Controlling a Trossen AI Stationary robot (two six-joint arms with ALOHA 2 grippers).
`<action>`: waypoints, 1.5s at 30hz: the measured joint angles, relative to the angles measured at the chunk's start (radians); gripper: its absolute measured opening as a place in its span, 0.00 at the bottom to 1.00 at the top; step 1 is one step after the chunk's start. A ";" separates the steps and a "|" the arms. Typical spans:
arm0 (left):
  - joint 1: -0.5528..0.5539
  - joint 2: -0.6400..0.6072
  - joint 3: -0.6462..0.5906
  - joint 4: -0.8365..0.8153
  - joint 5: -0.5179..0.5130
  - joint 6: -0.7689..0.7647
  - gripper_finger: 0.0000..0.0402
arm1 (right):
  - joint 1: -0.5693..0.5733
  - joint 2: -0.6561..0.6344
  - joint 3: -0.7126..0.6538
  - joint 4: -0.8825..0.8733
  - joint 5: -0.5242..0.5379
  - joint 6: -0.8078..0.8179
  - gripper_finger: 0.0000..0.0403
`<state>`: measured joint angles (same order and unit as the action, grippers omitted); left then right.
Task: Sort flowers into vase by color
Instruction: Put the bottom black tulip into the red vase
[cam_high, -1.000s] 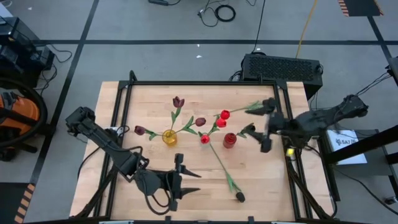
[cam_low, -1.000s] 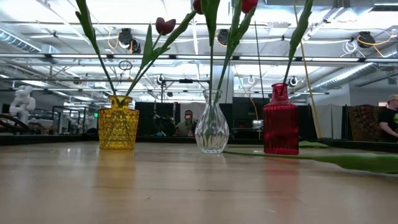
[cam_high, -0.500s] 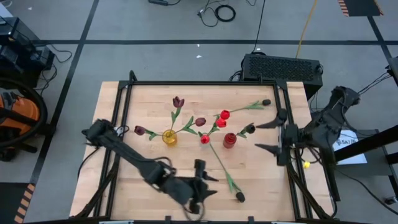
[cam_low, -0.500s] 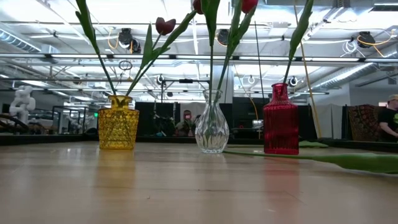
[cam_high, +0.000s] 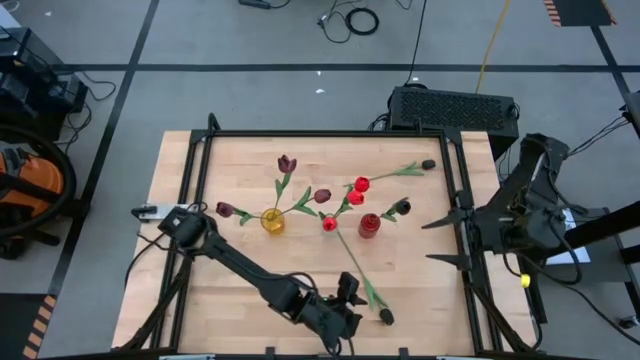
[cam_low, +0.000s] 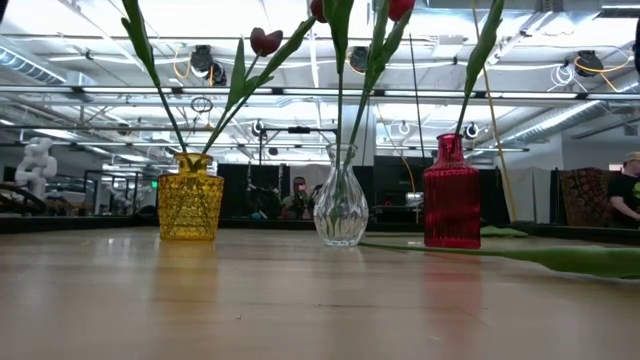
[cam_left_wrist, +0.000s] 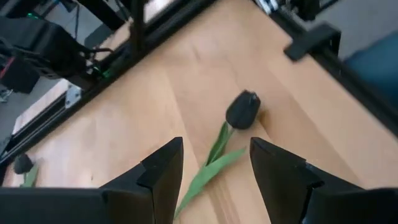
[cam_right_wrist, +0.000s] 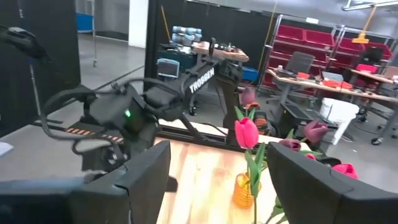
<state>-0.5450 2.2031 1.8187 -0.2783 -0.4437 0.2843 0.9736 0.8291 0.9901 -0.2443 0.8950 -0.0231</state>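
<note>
Three vases stand mid-table: a yellow vase (cam_high: 272, 221) with maroon tulips, a clear vase (cam_high: 329, 223) with red tulips, and a red vase (cam_high: 369, 226) with a near-black tulip (cam_high: 400, 208). One loose near-black tulip (cam_high: 385, 317) lies flat near the table's near edge, its stem running toward the vases. Another loose tulip (cam_high: 428, 164) lies at the far right. My left gripper (cam_high: 350, 295) is open and hovers just left of the near loose tulip; its head (cam_left_wrist: 242, 110) shows ahead of the open left gripper (cam_left_wrist: 216, 146). My right gripper (cam_high: 440, 241) is open at the table's right edge.
A black metal frame (cam_high: 200, 180) borders the wooden table. In the low view the yellow vase (cam_low: 190, 195), clear vase (cam_low: 341, 200) and red vase (cam_low: 451, 195) stand in a row, and a green leaf (cam_low: 580, 260) lies on the table to the right. People are in the room behind.
My left gripper has swept along the near edge toward the table's right, ending beside the loose near-black tulip. My right gripper has pulled back from beside the red vase to the table's right edge. The flowers and vases have not moved.
</note>
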 joint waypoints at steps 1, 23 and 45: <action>0.005 0.014 0.000 0.004 0.005 0.011 0.47 | 0.006 0.000 0.000 0.000 0.000 -0.001 0.64; 0.087 0.163 -0.001 0.093 0.094 0.089 0.44 | 0.024 0.000 0.000 -0.021 -0.007 -0.008 0.64; 0.192 0.213 -0.001 0.057 0.186 0.102 0.45 | 0.024 0.003 0.000 -0.019 -0.007 -0.016 0.64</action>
<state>-0.3529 2.4157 1.8179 -0.2211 -0.2579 0.3860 0.9979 0.8322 0.9897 -0.2634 0.8881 -0.0387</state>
